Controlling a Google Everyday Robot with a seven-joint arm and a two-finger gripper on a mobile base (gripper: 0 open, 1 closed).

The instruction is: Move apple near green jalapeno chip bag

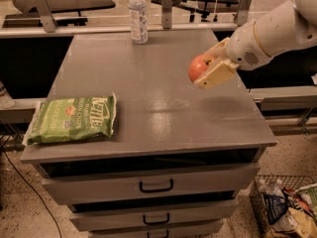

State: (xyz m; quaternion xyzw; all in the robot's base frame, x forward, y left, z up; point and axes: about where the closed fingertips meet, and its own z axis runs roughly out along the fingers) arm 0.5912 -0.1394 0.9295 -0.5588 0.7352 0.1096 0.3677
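The green jalapeno chip bag [72, 119] lies at the bench's [158, 118] eight o'clock corner. The apple [198, 67], clamped in the robot's hand [208, 66], hangs above the two o'clock side, well apart. Pickup looks done; the carry and placement remain.

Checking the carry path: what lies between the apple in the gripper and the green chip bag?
Camera view: only bare tabletop lies between the apple, held in the gripper above the table, and the green jalapeno chip bag at its front corner.
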